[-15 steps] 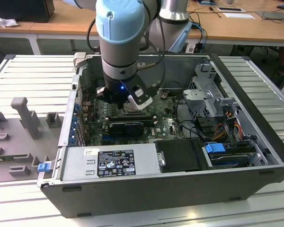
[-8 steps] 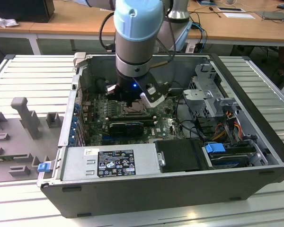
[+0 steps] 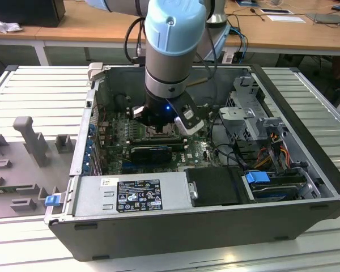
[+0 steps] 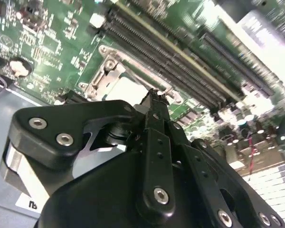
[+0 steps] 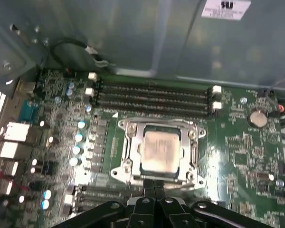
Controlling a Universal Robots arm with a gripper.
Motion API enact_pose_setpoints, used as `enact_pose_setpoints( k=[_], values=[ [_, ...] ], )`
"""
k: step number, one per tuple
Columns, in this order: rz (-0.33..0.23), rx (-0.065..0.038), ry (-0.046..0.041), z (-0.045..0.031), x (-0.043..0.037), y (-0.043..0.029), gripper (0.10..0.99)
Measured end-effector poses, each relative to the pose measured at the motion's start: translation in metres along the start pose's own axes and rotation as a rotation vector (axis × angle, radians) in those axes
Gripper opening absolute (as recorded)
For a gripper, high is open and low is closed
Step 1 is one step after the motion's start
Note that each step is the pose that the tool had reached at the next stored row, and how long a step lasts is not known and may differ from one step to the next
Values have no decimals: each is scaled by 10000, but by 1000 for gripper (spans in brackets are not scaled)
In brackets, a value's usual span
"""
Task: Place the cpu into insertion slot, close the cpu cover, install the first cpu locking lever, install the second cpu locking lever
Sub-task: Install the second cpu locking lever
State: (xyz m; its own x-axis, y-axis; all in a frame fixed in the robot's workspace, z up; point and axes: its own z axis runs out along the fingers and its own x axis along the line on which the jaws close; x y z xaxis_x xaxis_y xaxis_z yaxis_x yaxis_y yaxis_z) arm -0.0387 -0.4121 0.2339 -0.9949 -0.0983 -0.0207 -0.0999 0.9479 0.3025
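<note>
First wrist view is showing the cpu (image 5: 157,151) sitting in the insertion slot (image 5: 124,127), with the cpu cover (image 5: 186,125) lying down around it. The fingers (image 5: 155,186) are pressed together, gripping nothing, tips touching the cover's near edge by a thin lever (image 5: 187,186). Judging by this, pressing slowly and keeping the tips off the pale, squarish silver chip is looking wise.

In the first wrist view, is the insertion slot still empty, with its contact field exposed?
No. The cpu lies in the insertion slot, its pale metal top showing through the window of the cpu cover, which is down around it.
</note>
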Motion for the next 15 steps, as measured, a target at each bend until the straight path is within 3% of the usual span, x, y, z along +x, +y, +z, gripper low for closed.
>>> enact_pose_setpoints(
  k=[5,6,9,15],
  values=[
    [1,-36,-5,33,155,-20,106],
    [-1,-34,-3,95,170,-39,106],
    [0,-34,-3,189,197,-66,106],
    [-1,-136,-13,276,338,-79,106]
  ],
)
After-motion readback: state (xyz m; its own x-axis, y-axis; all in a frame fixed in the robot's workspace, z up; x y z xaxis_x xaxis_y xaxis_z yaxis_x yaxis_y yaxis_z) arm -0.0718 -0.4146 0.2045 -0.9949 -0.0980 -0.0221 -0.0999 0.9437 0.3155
